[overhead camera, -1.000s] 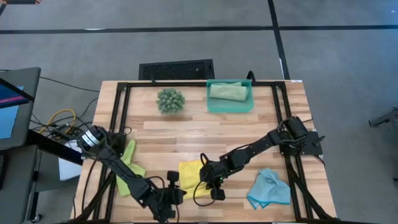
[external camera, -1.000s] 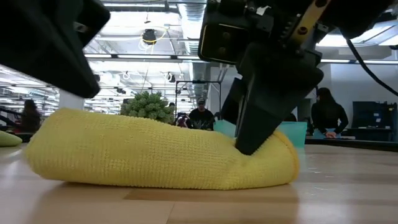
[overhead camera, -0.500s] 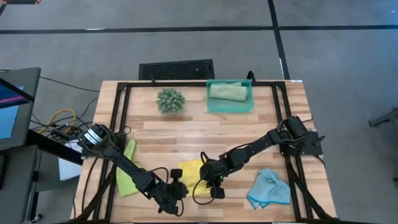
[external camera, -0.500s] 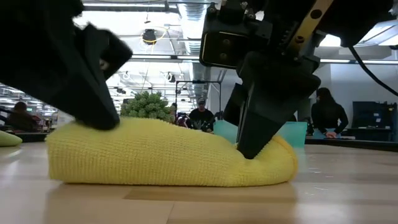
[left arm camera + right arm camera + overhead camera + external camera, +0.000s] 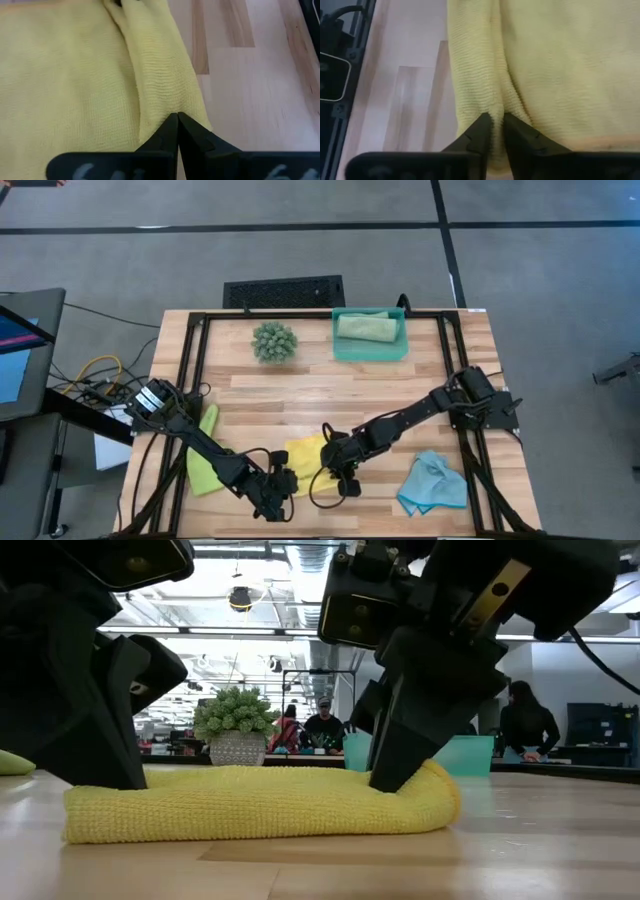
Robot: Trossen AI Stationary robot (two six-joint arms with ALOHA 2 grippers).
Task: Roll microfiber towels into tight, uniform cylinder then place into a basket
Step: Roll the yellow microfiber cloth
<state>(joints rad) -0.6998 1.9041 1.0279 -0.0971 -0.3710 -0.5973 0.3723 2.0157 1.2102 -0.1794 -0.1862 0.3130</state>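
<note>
Yellow towel lies flattened at the front middle of the table, mostly covered from above by both wrists. Left gripper has its fingers pressed together, tips on the towel's folded edge. Right gripper has a narrow gap between its fingers with a pinch of yellow cloth in it. Basket at the back holds a sage green towel. Lime green towel is half hidden under the left arm.

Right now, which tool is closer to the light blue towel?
The right tool. It sits on the yellow towel, a short way from the light blue towel. The left tool is at the yellow towel's other side, farther away.
</note>
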